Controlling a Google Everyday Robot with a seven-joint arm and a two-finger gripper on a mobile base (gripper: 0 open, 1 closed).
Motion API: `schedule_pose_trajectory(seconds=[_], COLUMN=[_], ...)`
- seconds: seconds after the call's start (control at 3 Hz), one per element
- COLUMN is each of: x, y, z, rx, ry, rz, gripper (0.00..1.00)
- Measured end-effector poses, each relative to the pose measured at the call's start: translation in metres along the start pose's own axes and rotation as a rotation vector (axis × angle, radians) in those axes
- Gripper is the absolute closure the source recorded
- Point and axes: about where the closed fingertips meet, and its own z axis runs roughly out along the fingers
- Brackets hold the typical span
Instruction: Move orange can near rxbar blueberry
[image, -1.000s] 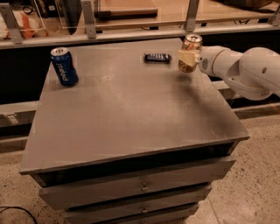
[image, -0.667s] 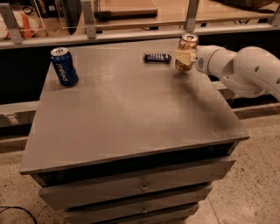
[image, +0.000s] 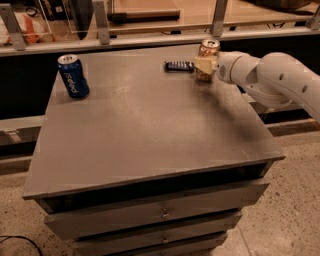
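1. Arm (image: 280, 82): one white-shelled limb coming in from the right edge and running roughly level toward the left.
2. Wrist (image: 234, 67): a rounded white segment pointing left, low over the far right part of the table (image: 150, 130).
3. Pincer (image: 205, 61): at the arm's left tip, clamped on the orange can (image: 209, 48) at about mid-height.
4. Fingers (image: 200, 63): the near one, pale, lies across the can's front. The far one is hidden, presumably behind the can.

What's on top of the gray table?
A blue can far left, a dark bar at the table's far edge, and an orange can beside it, clasped by the gripper. The gripper hides the can's middle.
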Motion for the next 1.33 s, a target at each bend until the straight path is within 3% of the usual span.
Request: schedule_pose_trajectory(seconds=[0.33, 0.67, 1.33], x=[-0.0026, -0.0028, 0.0024], y=[0.0, -0.0006, 0.0036], z=[0.005, 0.0079, 0.0115], rx=[0.004, 0.021, 0.016], ry=[-0.013, -0.018, -0.011], rz=[-0.003, -0.002, -0.002], gripper=[1.0, 0.83, 0.36])
